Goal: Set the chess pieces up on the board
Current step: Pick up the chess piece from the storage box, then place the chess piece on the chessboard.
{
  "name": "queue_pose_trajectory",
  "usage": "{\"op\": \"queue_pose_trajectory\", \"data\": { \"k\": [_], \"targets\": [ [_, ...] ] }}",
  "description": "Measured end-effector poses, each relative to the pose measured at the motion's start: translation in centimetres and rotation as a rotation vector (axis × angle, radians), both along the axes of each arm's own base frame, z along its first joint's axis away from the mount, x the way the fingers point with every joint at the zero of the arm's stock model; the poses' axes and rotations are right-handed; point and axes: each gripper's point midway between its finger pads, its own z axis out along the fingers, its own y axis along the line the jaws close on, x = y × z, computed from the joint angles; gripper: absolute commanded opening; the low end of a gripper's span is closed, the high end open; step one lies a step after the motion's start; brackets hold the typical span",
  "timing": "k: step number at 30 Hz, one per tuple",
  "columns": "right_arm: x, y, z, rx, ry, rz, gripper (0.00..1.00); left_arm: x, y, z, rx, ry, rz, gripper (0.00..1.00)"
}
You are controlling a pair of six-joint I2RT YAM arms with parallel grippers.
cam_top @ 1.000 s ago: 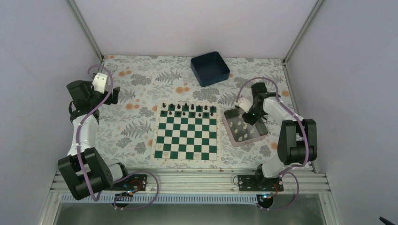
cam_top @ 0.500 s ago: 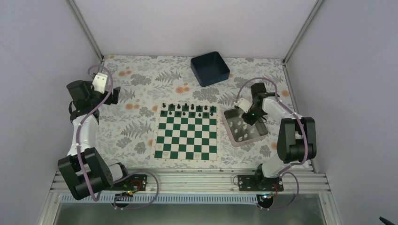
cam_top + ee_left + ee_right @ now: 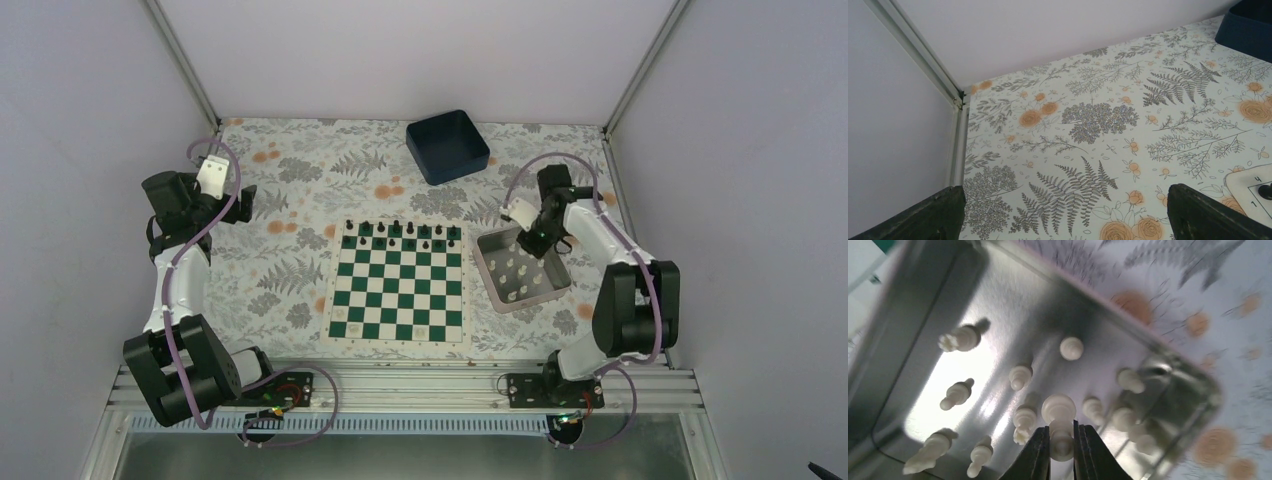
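Observation:
In the right wrist view my right gripper (image 3: 1062, 441) is shut on a cream chess piece (image 3: 1059, 412), lifted a little over the silver tray (image 3: 998, 315). Several more cream pieces (image 3: 961, 338) lie on the tray floor. From above, the right gripper (image 3: 537, 241) hangs over the tray (image 3: 488, 262), to the right of the green and white board (image 3: 400, 290). Black pieces (image 3: 400, 234) fill the board's far rows; a few white pieces stand at its near side. My left gripper (image 3: 236, 201) is open over the tablecloth far left, its fingers (image 3: 923, 217) wide apart with nothing between.
A dark blue bin (image 3: 447, 146) stands at the back, beyond the board. The board's corner (image 3: 1253, 182) and the bin (image 3: 1248, 25) show at the right of the left wrist view. Metal frame posts and the walls bound the flowered cloth.
The right wrist has pulled up and toward the back over the tray. The left arm has not moved.

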Motion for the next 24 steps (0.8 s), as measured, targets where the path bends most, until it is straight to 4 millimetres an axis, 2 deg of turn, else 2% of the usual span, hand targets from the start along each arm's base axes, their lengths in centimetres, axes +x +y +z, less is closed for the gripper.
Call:
{"op": "queue_pose_trajectory", "data": {
  "k": [3, 6, 10, 12, 15, 17, 20, 24],
  "targets": [
    [0.7, 1.1, 3.0, 0.002, -0.058, 0.026, 0.08, 0.0, 0.0, 0.0, 0.0, 0.0, 0.0, 1.0],
    [1.1, 4.0, 6.5, 0.011, -0.126, 0.095, 0.08, 0.0, 0.0, 0.0, -0.001, 0.0, 0.001, 1.0],
    [-0.1, 10.3, 9.6, 0.039, -0.176, 0.24, 0.08, 0.0, 0.0, 0.0, -0.003, 0.0, 0.002, 1.0],
    [-1.8, 14.0, 10.4, 0.05, -0.18, 0.33, 0.09, 0.0, 0.0, 0.0, -0.003, 0.001, 0.002, 1.0],
    [-4.7, 19.0, 10.6, 0.071, -0.162, 0.457, 0.09, 0.0, 0.0, 0.0, -0.003, 0.001, 0.003, 1.0],
    [-6.8, 21.8, 9.9, 0.074, -0.136, 0.532, 0.09, 0.0, 0.0, 0.0, -0.003, 0.001, 0.003, 1.0],
    [-9.7, 24.6, 8.0, 0.066, -0.072, 0.617, 0.09, 0.0, 0.0, 0.0, -0.002, 0.001, 0.003, 1.0],
    [-12.6, 27.1, 5.6, 0.056, -0.004, 0.704, 0.09, 0.0, 0.0, 0.0, -0.002, 0.001, 0.004, 1.0]
  ]
}}
